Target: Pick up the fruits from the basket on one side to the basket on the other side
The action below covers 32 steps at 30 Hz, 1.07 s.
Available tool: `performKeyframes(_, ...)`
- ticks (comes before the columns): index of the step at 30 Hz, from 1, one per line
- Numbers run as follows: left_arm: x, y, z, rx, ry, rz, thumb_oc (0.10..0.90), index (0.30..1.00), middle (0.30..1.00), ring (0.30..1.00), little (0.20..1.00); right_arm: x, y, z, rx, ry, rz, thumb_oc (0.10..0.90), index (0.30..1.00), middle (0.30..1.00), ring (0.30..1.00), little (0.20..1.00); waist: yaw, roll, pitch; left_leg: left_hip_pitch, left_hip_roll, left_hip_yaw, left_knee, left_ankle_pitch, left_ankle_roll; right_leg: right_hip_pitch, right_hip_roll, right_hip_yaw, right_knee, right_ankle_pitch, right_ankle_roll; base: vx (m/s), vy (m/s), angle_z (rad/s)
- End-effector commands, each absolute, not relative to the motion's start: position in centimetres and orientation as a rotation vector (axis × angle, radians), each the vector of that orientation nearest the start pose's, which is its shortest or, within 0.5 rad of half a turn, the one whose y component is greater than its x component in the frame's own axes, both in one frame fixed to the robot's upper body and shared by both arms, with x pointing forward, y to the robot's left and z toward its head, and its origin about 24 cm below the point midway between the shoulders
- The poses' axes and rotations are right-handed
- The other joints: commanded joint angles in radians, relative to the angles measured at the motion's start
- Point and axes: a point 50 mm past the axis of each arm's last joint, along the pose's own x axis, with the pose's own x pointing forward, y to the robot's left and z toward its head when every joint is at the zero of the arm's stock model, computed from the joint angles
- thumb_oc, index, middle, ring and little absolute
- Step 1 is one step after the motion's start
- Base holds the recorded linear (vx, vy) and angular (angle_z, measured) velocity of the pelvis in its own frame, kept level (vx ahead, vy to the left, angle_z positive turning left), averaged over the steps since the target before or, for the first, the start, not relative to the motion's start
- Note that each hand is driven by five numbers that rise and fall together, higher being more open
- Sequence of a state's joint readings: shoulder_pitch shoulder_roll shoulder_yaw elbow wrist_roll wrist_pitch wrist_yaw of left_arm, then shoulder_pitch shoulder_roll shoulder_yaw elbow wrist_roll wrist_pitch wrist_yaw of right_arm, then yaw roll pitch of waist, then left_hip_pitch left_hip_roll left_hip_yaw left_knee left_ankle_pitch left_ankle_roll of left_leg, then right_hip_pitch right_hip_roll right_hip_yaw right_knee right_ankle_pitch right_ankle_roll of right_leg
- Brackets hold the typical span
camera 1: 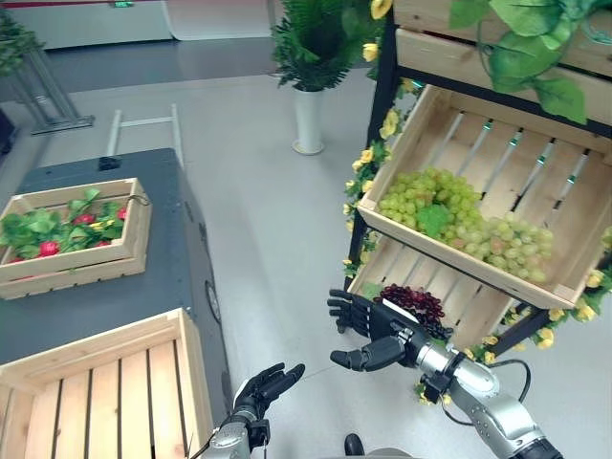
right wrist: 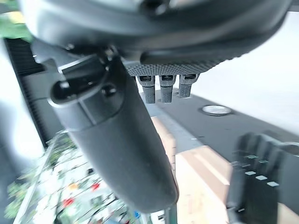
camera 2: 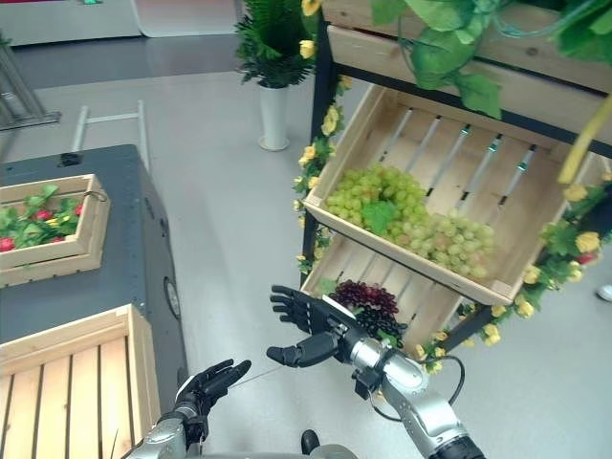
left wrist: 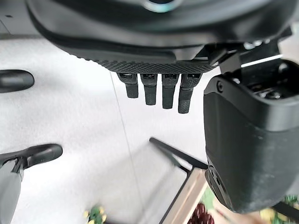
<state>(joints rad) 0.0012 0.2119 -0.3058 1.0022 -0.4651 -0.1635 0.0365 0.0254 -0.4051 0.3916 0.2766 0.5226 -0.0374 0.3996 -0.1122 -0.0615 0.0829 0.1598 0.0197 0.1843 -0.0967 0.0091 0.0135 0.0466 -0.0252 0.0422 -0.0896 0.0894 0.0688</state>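
Bright, even light falls from overhead across both eye views, and the pale floor (camera 1: 268, 220) carries only faint, soft shadows. The green grapes (camera 1: 459, 218) show small pale highlights. Both eye views are crisp in the middle. In the right wrist view the right robot hand (right wrist: 117, 140) looms dark and smeared, with the background blurred. The left robot hand (left wrist: 243, 140) is sharper, against a washed-out floor.

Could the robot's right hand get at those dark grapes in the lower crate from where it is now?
Probably yes. The right hand is open and hangs just in front of the dark grapes, which lie at the open front of the lower crate. Nothing stands between them.
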Motion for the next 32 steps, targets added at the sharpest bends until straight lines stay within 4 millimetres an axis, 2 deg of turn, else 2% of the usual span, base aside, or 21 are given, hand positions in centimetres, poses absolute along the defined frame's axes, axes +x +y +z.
performKeyframes(1, 17.8, 18.2, -12.7, 0.069, 0.745, -0.008, 0.8, 0.9, 0.9, 0.9, 0.9, 24.0, -13.7, -1.9, 0.171, 0.228, 0.499, 0.8, 0.9, 0.9, 0.9, 0.9, 0.03, 0.014, -0.009, 0.001, -0.053, -0.007, 0.009, -0.082, 0.018, 0.056, 0.025, -0.06, 0.002, -0.06, -0.014, 0.0, -0.034, 0.12)
performKeyframes(6, 16.4, 17.6, -13.7, 0.084, 0.802, -0.023, 0.8, 0.9, 0.9, 0.9, 0.9, 22.9, -14.4, -6.4, 0.169, 0.399, 0.368, 0.8, 0.9, 0.9, 0.9, 0.9, 0.053, 0.027, -0.015, -0.001, -0.057, -0.031, 0.009, -0.08, 0.025, 0.064, 0.022, -0.081, 0.002, -0.065, -0.017, 0.01, -0.028, 0.16)
performKeyframes(7, 16.3, 17.5, -13.7, 0.085, 0.804, -0.024, 0.8, 0.9, 0.9, 0.9, 0.9, 22.7, -14.5, -6.6, 0.169, 0.404, 0.364, 0.8, 0.9, 0.9, 0.9, 0.9, 0.054, 0.028, -0.015, -0.001, -0.058, -0.032, 0.009, -0.08, 0.025, 0.064, 0.022, -0.082, 0.002, -0.065, -0.018, 0.01, -0.026, 0.13)
performKeyframes(8, 15.8, 17.4, -14.1, 0.102, 0.823, -0.035, 0.8, 0.9, 0.9, 0.9, 0.9, 22.2, -15.1, -7.9, 0.166, 0.466, 0.311, 0.8, 0.9, 0.9, 0.9, 0.9, 0.062, 0.031, -0.016, 0.0, -0.059, -0.039, 0.009, -0.08, 0.027, 0.068, 0.021, -0.087, 0.002, -0.067, -0.019, 0.01, -0.023, 0.1)
performKeyframes(11, 15.1, 17.2, -14.4, 0.137, 0.838, -0.063, 0.8, 0.9, 0.9, 0.9, 0.9, 20.7, -16.4, -10.1, 0.162, 0.57, 0.236, 0.8, 0.9, 0.9, 0.9, 0.9, 0.072, 0.04, -0.019, 0.0, -0.062, -0.052, 0.009, -0.082, 0.032, 0.073, 0.022, -0.092, 0.002, -0.071, -0.021, 0.02, -0.019, 0.1)
performKeyframes(16, 14.6, 17.7, -14.8, 0.177, 0.876, -0.062, 0.8, 0.9, 0.9, 0.9, 0.9, 17.8, -18.3, -12.6, 0.097, 0.716, 0.11, 0.8, 0.9, 0.9, 0.9, 0.9, 0.08, 0.054, -0.019, -0.001, -0.068, -0.076, 0.009, -0.082, 0.037, 0.079, 0.021, -0.1, 0.003, -0.077, -0.024, 0.01, -0.006, 0.06)
performKeyframes(22, 13.1, 18.1, -15.4, 0.241, 0.947, -0.114, 0.8, 0.9, 0.9, 0.9, 0.9, 15.0, -19.9, -14.3, 0.032, 0.859, -0.03, 0.8, 0.9, 0.9, 0.9, 0.9, 0.083, 0.069, -0.02, 0.0, -0.073, -0.099, 0.009, -0.082, 0.041, 0.087, 0.021, -0.107, 0.006, -0.084, -0.029, 0.0, -0.001, 0.11)
performKeyframes(32, 13.1, 17.6, -15.3, 0.225, 0.919, -0.149, 0.8, 0.9, 0.9, 0.9, 0.9, 14.2, -19.0, -14.6, -0.107, 0.853, 0.002, 0.8, 0.9, 0.9, 0.9, 0.9, 0.09, 0.074, -0.016, -0.008, -0.079, -0.124, 0.009, -0.076, 0.041, 0.086, 0.02, -0.119, 0.009, -0.092, -0.031, 0.0, -0.001, 0.02)
